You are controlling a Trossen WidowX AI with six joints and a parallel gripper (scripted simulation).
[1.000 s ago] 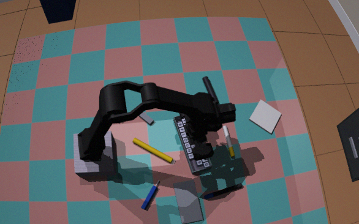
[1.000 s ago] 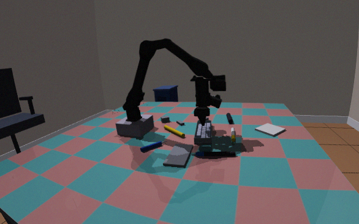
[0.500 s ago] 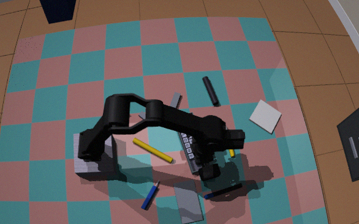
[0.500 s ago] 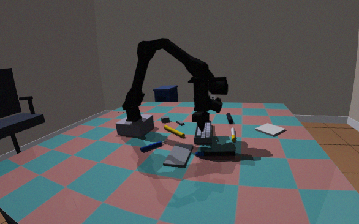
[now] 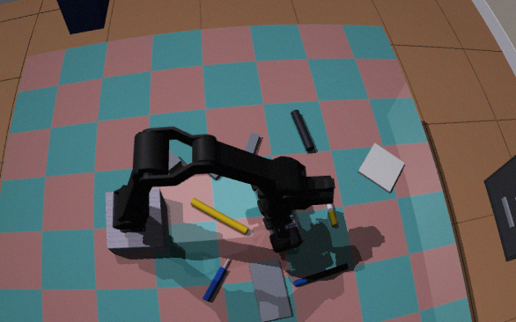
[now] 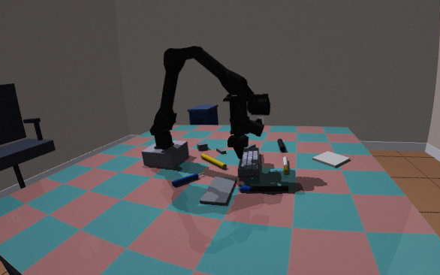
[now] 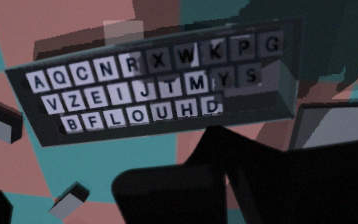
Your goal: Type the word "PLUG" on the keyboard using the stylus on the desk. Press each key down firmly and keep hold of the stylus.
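The keyboard has white letter keys in three rows and is mostly hidden under the arm in the top view. P shows in the wrist view's top row, L and U in the lowest row, G at the top row's right end. My gripper is shut with nothing seen between its fingers. Its tips are low beside the keyboard's edge, just below D in the wrist view. A black pen with a blue end and a white-and-yellow pen lie on the desk; I cannot tell which is the stylus.
A yellow rod, a blue-handled tool and a grey slab lie near the keyboard. A black rod, a white pad and small grey blocks lie farther away.
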